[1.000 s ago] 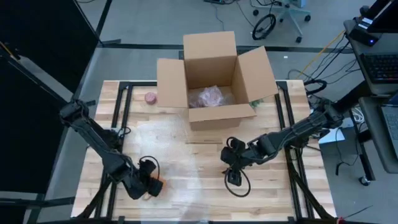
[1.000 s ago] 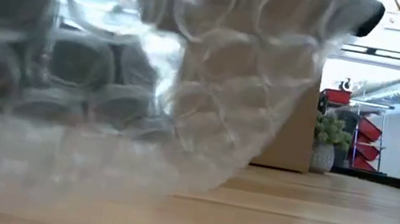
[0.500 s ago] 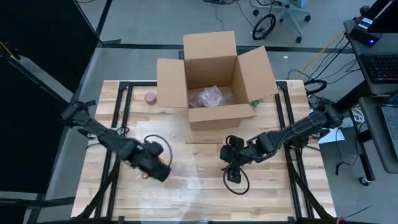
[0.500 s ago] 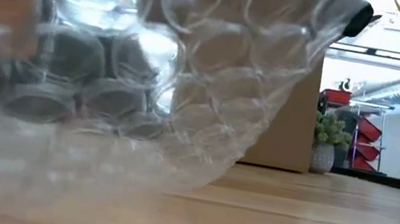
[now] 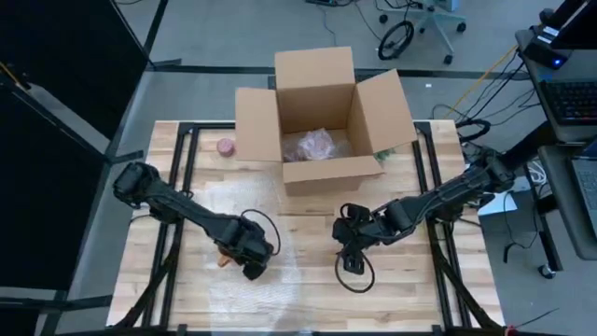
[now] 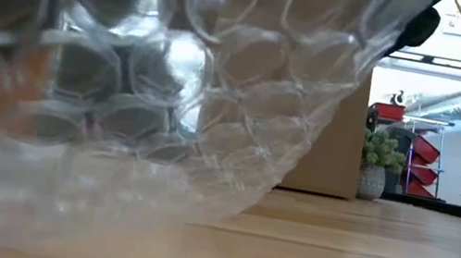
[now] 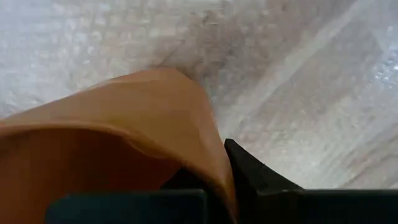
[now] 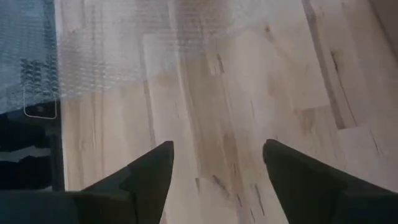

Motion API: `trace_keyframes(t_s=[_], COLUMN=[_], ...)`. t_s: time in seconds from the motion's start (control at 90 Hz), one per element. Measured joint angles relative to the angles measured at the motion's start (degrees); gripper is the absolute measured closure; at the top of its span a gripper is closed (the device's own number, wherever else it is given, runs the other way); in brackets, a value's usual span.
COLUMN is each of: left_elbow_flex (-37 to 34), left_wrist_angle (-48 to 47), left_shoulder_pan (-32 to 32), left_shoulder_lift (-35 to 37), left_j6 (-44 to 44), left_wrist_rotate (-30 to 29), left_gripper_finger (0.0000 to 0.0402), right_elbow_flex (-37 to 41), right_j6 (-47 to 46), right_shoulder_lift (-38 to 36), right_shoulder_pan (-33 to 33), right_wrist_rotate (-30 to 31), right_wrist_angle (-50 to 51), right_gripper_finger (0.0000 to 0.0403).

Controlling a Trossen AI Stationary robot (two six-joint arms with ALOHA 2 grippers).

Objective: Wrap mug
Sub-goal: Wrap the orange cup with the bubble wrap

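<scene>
We log: left claw clamped on the orange mug, over the bubble wrap. Right claw spread apart, holding nothing, above the table.

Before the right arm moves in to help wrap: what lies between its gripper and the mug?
In the high view, bare table, bubble wrap and the left gripper itself separate the open right gripper from the mug in the left gripper.

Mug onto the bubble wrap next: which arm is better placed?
Left. The left gripper already holds the orange mug over the bubble wrap. The right gripper is open and empty above bare table.
</scene>
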State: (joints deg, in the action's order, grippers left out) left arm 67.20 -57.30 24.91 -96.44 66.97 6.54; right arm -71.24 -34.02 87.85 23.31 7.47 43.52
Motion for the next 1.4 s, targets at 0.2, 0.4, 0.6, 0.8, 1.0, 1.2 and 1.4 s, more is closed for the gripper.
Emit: trace_keyframes(t_s=[0.2,0.4,0.6,0.8,1.0,1.2,1.4], left_elbow_flex=[0.0,0.0,0.0,0.0,2.8,8.4,10.3], left_wrist_angle=[2.4,2.8,5.3,5.4,2.7,-1.4,-3.7], left_shoulder_pan=[-0.1,0.0,0.0,-0.1,0.6,4.1,8.1], left_shoulder_lift=[0.0,-1.0,-2.3,-2.1,2.4,10.0,17.5], left_j6=[-0.5,-2.1,-3.4,-3.6,-3.1,-4.2,-4.3], left_wrist_rotate=[-3.1,-3.4,-0.7,1.4,3.0,-1.4,-7.0], left_gripper_finger=[0.0401,0.0384,0.0333,0.0261,0.0206,0.0197,0.0197], right_elbow_flex=[0.0,0.0,0.0,0.0,0.0,0.0,0.0], right_j6=[0.1,0.2,-0.2,-0.9,0.3,7.9,26.6], right_shoulder_lift=[0.0,0.0,0.0,0.0,0.0,0.0,0.1], right_shoulder_pan=[-0.2,-0.4,-0.4,-0.4,-0.3,0.3,4.3], right_wrist_rotate=[0.0,0.0,0.0,0.0,0.0,-1.5,-1.9], right_wrist_angle=[0.0,0.1,0.0,0.1,0.1,-4.6,-19.5], right_gripper_finger=[0.0167,0.0167,0.0167,0.0167,0.0167,0.0167,0.0167])
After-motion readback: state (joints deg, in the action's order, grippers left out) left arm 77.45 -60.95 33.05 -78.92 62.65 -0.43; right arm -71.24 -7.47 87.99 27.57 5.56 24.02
